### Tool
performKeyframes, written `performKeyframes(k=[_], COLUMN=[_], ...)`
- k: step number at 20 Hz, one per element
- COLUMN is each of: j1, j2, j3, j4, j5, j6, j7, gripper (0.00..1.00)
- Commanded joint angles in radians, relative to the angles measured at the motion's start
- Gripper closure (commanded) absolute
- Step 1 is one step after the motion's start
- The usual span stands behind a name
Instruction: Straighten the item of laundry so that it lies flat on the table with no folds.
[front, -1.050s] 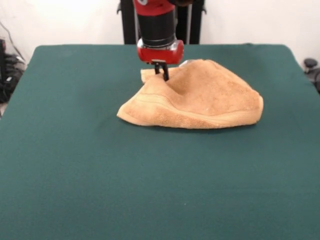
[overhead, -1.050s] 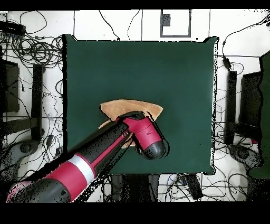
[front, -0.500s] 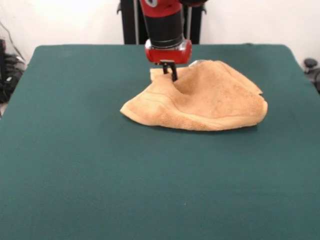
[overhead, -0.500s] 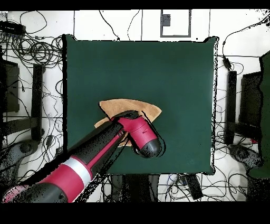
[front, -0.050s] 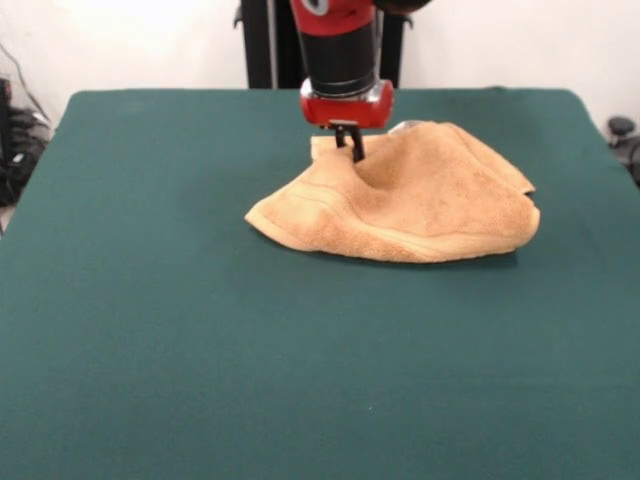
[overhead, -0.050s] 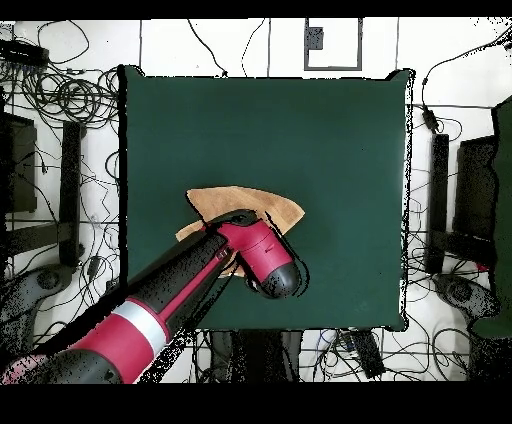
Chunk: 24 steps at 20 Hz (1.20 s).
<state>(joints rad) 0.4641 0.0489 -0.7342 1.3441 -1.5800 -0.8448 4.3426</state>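
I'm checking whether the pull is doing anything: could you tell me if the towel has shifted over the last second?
Yes. In the front view the towel has slid rightward along the table's far edge, dragged by the hand.

Towel (front, -0.050s: 410, 200) bunched on the table (front, -0.050s: 180, 330), toward the far side and right of centre in the front view. Gripper (front, -0.050s: 350, 146) planted on the towel's far left part, arm (overhead, -0.050s: 170, 300) overhead.

The arm (overhead, -0.050s: 170, 295) is showing red casing with black sections (one pale band), ending in a slim black hand (front, -0.050s: 352, 143).
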Motion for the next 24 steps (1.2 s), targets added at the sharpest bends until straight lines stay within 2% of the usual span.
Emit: performKeyframes(k=[1, 4, 6, 7, 11, 13, 24], j1=[0.018, 0.023, 0.051, 0.061, 0.062, 0.060, 0.064], j2=[0.076, 0.079, 0.073, 0.076, 0.066, 0.065, 0.067], j3=[0.269, 0.263, 0.252, 0.238, 0.227, 0.225, 0.218], j4=[0.012, 0.001, -0.025, -0.021, -0.008, -0.008, -0.014], j5=[0.062, 0.059, 0.053, 0.087, 0.161, 0.180, 0.173], j6=[-0.094, -0.078, 0.032, 0.105, 0.239, 0.279, 0.339], j7=[0.385, 0.382, 0.344, 0.248, 0.048, -0.016, -0.124], gripper=[1.00, 1.00, 1.00, 1.00, 1.00, 1.00, 1.00])
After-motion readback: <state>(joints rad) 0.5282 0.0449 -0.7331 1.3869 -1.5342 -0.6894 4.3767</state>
